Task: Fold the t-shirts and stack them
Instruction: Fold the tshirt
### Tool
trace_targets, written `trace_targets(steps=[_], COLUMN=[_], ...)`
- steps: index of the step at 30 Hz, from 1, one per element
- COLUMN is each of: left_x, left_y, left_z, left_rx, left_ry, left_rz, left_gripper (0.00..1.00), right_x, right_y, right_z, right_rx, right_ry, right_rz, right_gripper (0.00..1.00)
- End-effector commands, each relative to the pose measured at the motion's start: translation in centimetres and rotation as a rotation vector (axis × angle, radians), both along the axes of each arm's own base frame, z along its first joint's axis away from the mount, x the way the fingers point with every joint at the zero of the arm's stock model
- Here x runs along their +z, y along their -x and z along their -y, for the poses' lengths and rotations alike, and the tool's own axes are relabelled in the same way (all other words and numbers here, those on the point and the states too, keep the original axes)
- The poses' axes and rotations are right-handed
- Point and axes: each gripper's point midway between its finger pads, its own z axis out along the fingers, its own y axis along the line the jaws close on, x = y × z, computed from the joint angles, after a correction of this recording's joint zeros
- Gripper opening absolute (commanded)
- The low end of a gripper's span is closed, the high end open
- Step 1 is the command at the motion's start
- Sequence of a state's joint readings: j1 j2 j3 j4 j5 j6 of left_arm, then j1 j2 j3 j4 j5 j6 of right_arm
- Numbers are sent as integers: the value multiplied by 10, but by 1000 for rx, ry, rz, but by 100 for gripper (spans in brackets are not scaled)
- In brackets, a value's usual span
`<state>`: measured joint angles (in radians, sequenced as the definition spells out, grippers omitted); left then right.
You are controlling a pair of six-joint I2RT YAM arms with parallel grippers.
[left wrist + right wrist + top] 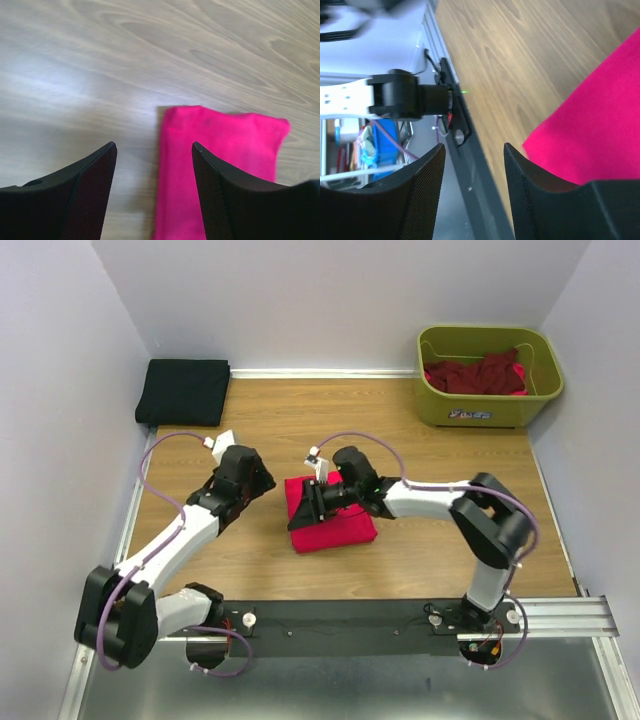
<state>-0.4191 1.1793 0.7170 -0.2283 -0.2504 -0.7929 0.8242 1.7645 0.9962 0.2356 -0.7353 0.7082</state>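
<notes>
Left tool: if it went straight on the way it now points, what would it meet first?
The left tool would probably meet the bare wooden table first, just beside the pink shirt; depth is unclear.

Soft matt pink t-shirt (340,530), smooth wood-grain table (300,420)

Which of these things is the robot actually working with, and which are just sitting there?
Part of the job: the folded pink shirt, the folded black shirt, the dark red shirts in the green tub.
Just there: that green tub, the wooden table.
</notes>
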Motion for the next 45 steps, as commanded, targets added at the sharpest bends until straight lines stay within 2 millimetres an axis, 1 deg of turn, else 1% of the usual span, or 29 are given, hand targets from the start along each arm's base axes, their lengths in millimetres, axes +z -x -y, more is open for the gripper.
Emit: trace_targets(steps=[1,2,3,6,8,13,14,16,17,18,19,20,21,22,24,25,26,27,28,30,32,33,34,37,38,41,43,44,45], left_x=[6,7,5,8,10,15,18,15,13,8,9,9,7,8,6,0,-5,-10,-25,-30,-48,-56,-71,-94,-111,-109,-99,-98,-83], left_y=[14,15,18,23,25,38,41,54,60,73,80,87,97,108,122,132,136,139,142,143,149,151,155,163,168,167,162,162,152], left_z=[-33,-36,-40,-46,-44,-25,-20,-2,5,22,31,39,51,65,81,91,95,98,97,102,102,101,98,89,77,73,73,69,71], left_rx=[118,125,129,137,128,31,9,-76,-107,-181,-220,-256,-308,-357,-426,-466,-484,-496,-495,-512,-518,-516,-495,-446,-392,-379,-371,-355,-352], left_ry=[-3,-3,-7,-1,8,100,127,191,210,254,279,303,331,356,380,382,382,386,370,384,379,373,349,331,348,348,348,334,335], left_rz=[26,29,26,40,43,50,60,45,35,7,4,-7,-27,-45,-69,-103,-121,-140,-184,-190,-245,-268,-325,-395,-433,-424,-390,-396,-342], left_gripper=[70,71,71,71,71,71,71,70,68,67,65,65,63,62,58,56,55,54,51,46,42,42,40,37,34,34,34,35,40], right_x=[-33,-44,-66,-95,-98,-57,-43,-33,-27,-26,-22,-10,-17,-15,-9,-21,-23,-28,-37,-49,-70,-78,-96,-118,-140,-143,-140,-128,-122], right_y=[24,29,35,36,31,13,6,1,0,0,5,1,7,9,-3,-7,-1,-10,-7,-13,-12,-14,-16,-13,-3,-4,-8,-14,-19], right_z=[-18,-20,-20,-19,-18,-6,3,17,33,41,48,59,70,79,101,119,122,135,144,157,171,177,190,204,215,221,223,222,223], right_rx=[79,91,102,88,92,30,4,-22,-42,-45,-21,-37,-43,-52,-118,-164,-156,-196,-212,-250,-289,-310,-375,-416,-448,-484,-502,-514,-525], right_ry=[-14,2,42,108,137,139,118,105,94,91,69,43,52,46,29,46,47,49,62,82,122,140,190,228,289,307,311,292,296], right_rz=[-77,-89,-122,-148,-110,5,26,25,25,22,10,22,1,-9,2,-33,-41,-49,-70,-84,-131,-142,-184,-269,-334,-344,-321,-281,-260], right_gripper=[57,56,56,55,55,55,55,55,55,55,55,55,55,55,55,53,53,50,49,45,43,42,39,34,33,33,33,33,33])
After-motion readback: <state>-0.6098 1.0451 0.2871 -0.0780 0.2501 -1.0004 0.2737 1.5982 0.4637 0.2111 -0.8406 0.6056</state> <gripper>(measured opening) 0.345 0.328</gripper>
